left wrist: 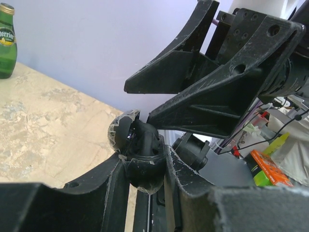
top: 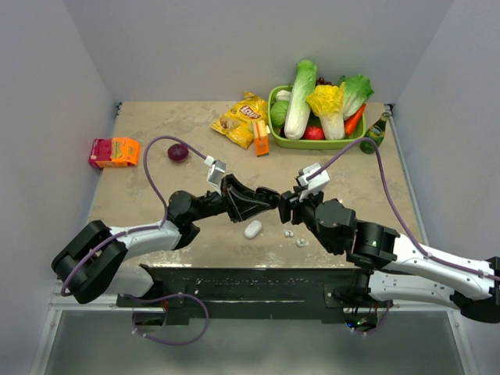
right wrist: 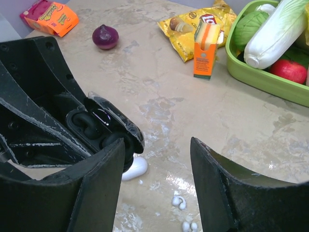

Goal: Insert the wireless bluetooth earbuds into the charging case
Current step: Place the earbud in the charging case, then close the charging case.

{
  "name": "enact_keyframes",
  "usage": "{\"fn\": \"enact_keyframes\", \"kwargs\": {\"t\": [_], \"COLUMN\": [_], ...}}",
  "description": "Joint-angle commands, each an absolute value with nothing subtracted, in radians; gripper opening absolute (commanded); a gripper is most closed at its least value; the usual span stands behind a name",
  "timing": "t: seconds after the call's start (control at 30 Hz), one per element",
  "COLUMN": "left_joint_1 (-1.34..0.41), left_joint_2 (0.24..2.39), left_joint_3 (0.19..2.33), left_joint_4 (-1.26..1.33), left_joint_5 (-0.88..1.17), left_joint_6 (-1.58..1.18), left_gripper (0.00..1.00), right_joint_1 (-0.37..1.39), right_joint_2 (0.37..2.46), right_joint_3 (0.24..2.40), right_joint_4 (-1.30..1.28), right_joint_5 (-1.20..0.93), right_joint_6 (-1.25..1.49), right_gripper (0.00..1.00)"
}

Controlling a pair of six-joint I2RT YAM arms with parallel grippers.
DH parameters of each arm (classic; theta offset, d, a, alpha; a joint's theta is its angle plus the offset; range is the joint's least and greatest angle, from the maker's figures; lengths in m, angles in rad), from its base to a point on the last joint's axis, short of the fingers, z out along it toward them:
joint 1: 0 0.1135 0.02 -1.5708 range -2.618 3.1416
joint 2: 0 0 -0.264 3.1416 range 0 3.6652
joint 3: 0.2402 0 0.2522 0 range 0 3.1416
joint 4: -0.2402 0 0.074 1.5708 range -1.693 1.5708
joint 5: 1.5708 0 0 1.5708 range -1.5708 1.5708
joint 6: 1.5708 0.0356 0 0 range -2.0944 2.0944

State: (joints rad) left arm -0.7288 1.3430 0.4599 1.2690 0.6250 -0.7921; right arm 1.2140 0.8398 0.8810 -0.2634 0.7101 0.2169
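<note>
Overhead, two black robot arms met at centre of a beige marbled bench (top: 125, 195). L tool (top: 268, 198) was clenched on an open black charging case (right wrist: 104, 126). Dark rounded shapes sat in its wells; can't tell if they were buds. R tool (right wrist: 155, 142) was released, fingers spread w/ nothing between, just beside the case at mid-frame. Two white earbuds (right wrist: 178, 201) lay loose on the bench, lower centre of the R wrist view, apart from both tools. A white pill-shaped case (right wrist: 135, 167) lay on the bench just below the black one. Upper right: green tray (top: 332, 144) w/ veg, chip bag (top: 238, 121), orange carton (top: 261, 139), green bottle (top: 376, 131). Upper left: red onion (top: 178, 152), orange-pink box (top: 114, 151).
</note>
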Motion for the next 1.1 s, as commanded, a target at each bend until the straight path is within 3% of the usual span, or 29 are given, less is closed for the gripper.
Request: {"fn": "enact_keyframes", "kwargs": {"t": [0.0, 0.5, 1.07], "left_joint_1": [-0.730, -0.730, -0.738], "left_joint_2": [1.310, 1.321, 1.296], "left_joint_3": [0.471, 0.459, 0.422], "left_joint_4": [1.896, 1.896, 1.896], "left_joint_5": [0.632, 0.638, 0.796], "left_joint_6": [-0.779, -0.775, -0.749], "left_gripper": [0.00, 0.00, 0.00], "right_joint_1": [1.207, 1.207, 1.131], "right_joint_2": [0.839, 0.735, 0.871], "right_joint_3": [0.873, 0.890, 0.980], "right_joint_4": [-0.248, -0.193, -0.311], "right_joint_5": [0.681, 0.715, 0.704], "right_joint_6": [0.218, 0.225, 0.285], "right_gripper": [0.59, 0.67, 0.68]}}
